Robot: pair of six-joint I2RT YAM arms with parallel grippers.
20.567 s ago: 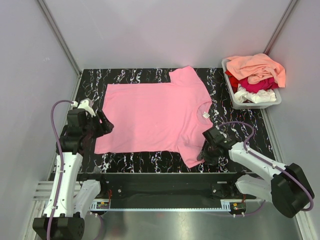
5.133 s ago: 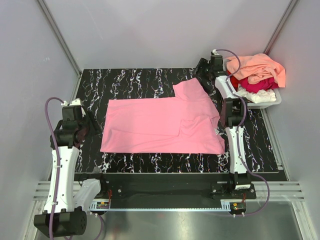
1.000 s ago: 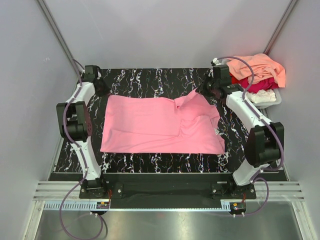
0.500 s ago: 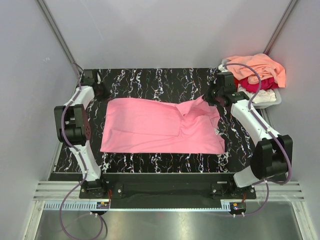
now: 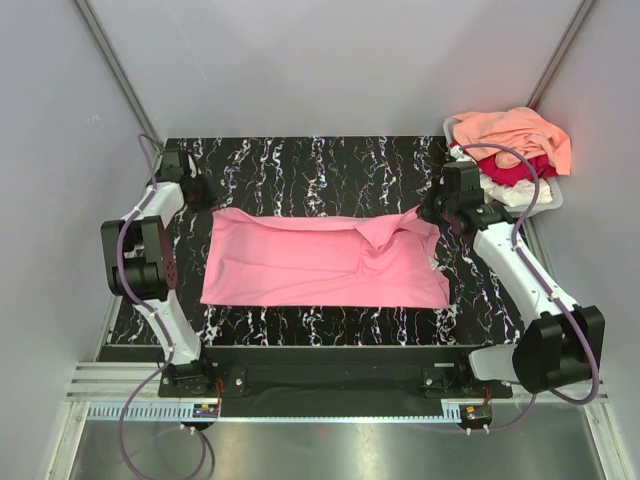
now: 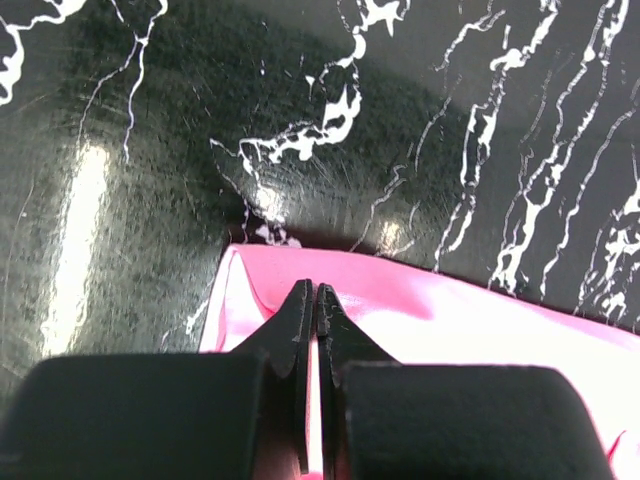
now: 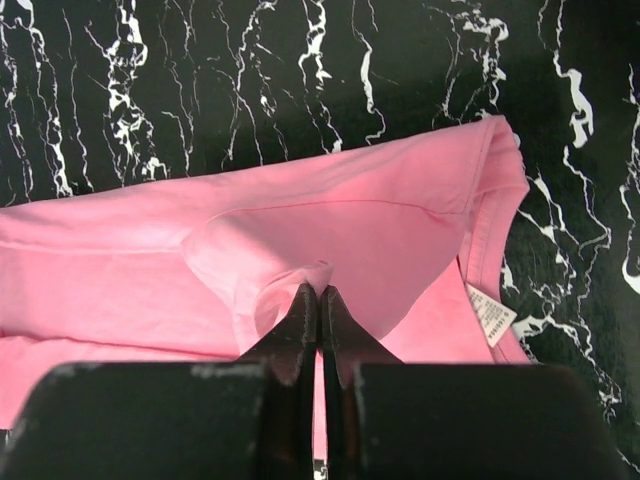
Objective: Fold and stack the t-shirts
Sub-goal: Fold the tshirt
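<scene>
Both claws are clamped tight on the far edge of the pink t-shirt (image 5: 320, 265). The left gripper (image 5: 207, 200) and right gripper (image 5: 427, 212) have dragged it nearer since a moment ago, and it's folding over mid-table (image 5: 300, 160).

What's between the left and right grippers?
Only the pink t-shirt: its far edge runs from the left gripper to the right gripper, both pinching it. The top view shows it.

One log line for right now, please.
step: folding pink tee | left gripper: shut on far-left corner | right gripper: shut on far-right cloth | other tees: heaped far right
</scene>
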